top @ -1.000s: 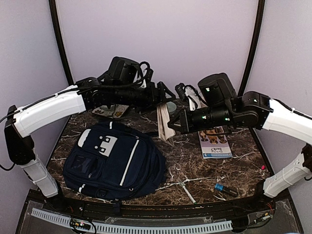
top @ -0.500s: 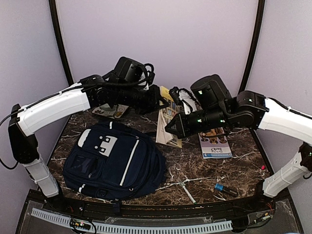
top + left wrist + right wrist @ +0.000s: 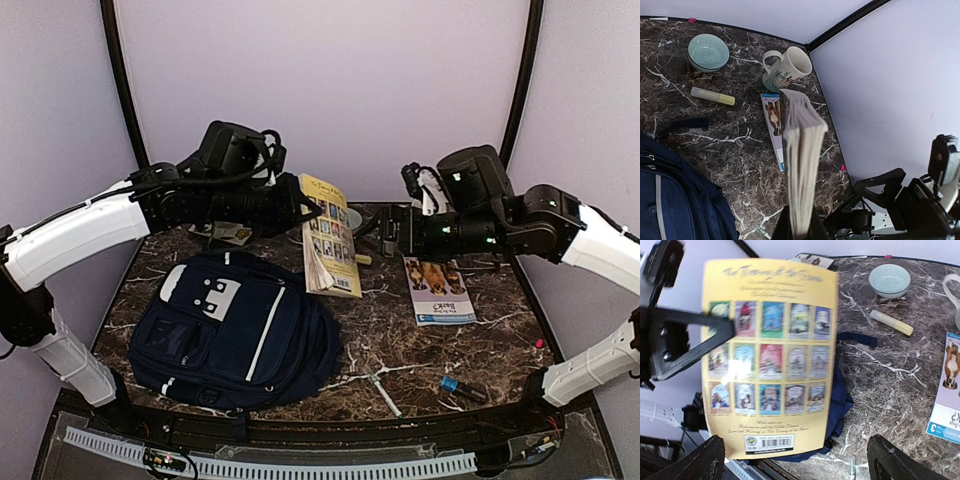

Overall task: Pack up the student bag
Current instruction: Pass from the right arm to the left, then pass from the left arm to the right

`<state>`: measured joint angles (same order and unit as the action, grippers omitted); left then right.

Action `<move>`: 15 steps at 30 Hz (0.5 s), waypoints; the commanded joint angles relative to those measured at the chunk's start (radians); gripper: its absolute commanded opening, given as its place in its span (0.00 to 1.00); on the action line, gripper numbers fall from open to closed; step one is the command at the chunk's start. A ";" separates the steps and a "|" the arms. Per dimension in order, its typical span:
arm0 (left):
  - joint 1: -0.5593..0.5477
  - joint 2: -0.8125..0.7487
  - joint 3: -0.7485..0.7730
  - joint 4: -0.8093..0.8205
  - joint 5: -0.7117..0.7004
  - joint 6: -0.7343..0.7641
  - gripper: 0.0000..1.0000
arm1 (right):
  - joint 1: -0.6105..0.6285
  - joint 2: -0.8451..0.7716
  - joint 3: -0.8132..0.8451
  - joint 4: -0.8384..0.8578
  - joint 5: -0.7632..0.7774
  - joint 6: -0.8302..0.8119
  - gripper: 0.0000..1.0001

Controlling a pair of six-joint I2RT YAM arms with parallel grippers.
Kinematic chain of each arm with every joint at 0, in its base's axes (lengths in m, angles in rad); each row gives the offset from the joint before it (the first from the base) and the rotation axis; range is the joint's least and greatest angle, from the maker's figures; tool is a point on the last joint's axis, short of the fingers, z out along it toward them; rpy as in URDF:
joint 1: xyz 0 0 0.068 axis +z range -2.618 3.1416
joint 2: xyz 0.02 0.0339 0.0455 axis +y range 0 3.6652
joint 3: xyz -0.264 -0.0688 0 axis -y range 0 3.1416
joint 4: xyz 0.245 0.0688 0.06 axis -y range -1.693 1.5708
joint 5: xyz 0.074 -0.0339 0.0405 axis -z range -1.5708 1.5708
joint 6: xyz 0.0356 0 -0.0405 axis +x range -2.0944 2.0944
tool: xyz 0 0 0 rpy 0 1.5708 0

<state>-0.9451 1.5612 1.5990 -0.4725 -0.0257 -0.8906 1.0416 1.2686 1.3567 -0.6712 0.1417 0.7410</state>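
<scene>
- From overhead, the student bag (image 3: pixel 235 330) lies flat on the left half of the dark marble table (image 3: pixel 400 345). It is navy with thin white stripes and a white patch near its top, and its lower end is close to the near edge.
- Above the bag's far right corner, the left tool (image 3: pixel 300 212) is clamped on a yellow paperback (image 3: pixel 328 240) and holds it tilted, clear of the table.
- The right tool (image 3: pixel 388 232) is just right of the book and apart from it. Its jaws are spread wide and hold nothing.
- The right wrist view shows the paperback's back cover, with rows of small cover pictures and a barcode. That tool's fingers (image 3: pixel 700 462) sit far apart at the bottom corners.
- Only the left wrist view shows the book end on, with its page block rising from the bottom edge. Beyond it, towards the back corner, are a pale green bowl (image 3: pixel 708 52), a white mug (image 3: pixel 785 69) and a yellow highlighter (image 3: pixel 712 96).
- A booklet (image 3: pixel 440 290) with a dog picture lies flat right of centre.
- Bare marble runs between bag and booklet. Near the front edge lie a thin pale stick (image 3: pixel 383 392) and a blue-tipped pen (image 3: pixel 462 386).
- Lilac walls close in the table on three sides.
- Overhead, the book partly hides the bowl, and the left arm partly covers a printed card (image 3: pixel 228 232) behind the bag.
- The book's title lettering is too blurred to read.
</scene>
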 commanded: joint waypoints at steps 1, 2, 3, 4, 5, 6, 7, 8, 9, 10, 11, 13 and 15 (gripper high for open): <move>0.009 -0.117 -0.065 0.173 -0.016 -0.100 0.00 | -0.078 -0.092 -0.074 0.084 -0.022 0.137 1.00; 0.011 -0.126 -0.075 0.204 -0.016 -0.115 0.00 | -0.098 -0.108 -0.094 0.109 -0.045 0.159 1.00; 0.011 -0.134 -0.082 0.227 -0.019 -0.128 0.00 | -0.117 -0.123 -0.111 0.134 -0.064 0.185 1.00; 0.011 -0.139 -0.083 0.247 -0.023 -0.138 0.00 | -0.132 -0.135 -0.128 0.160 -0.080 0.210 1.00; 0.012 -0.142 -0.085 0.267 -0.027 -0.144 0.00 | -0.147 -0.147 -0.140 0.183 -0.092 0.237 1.00; 0.012 -0.147 -0.088 0.293 -0.030 -0.150 0.00 | -0.158 -0.157 -0.151 0.204 -0.101 0.264 1.00; 0.012 -0.151 -0.093 0.322 -0.033 -0.159 0.00 | -0.169 -0.171 -0.163 0.233 -0.110 0.298 1.00; 0.014 -0.155 -0.100 0.353 -0.033 -0.171 0.00 | -0.172 -0.180 -0.174 0.247 -0.116 0.323 1.00; 0.015 -0.159 -0.111 0.392 -0.028 -0.183 0.00 | -0.178 -0.191 -0.189 0.279 -0.128 0.349 1.00; 0.018 -0.162 -0.124 0.425 -0.025 -0.199 0.00 | -0.183 -0.201 -0.196 0.328 -0.142 0.372 1.00; 0.020 -0.163 -0.128 0.461 -0.020 -0.215 0.00 | -0.187 -0.212 -0.233 0.363 -0.160 0.400 1.00; 0.022 -0.165 -0.134 0.495 -0.019 -0.239 0.00 | -0.187 -0.233 -0.276 0.445 -0.177 0.458 1.00; 0.023 -0.167 -0.139 0.521 -0.035 -0.268 0.00 | -0.189 -0.253 -0.317 0.525 -0.186 0.515 1.00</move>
<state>-0.9291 1.4357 1.4750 -0.1055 -0.0456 -1.0859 0.8608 1.0557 1.1053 -0.3717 0.0101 1.1034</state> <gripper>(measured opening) 0.054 0.999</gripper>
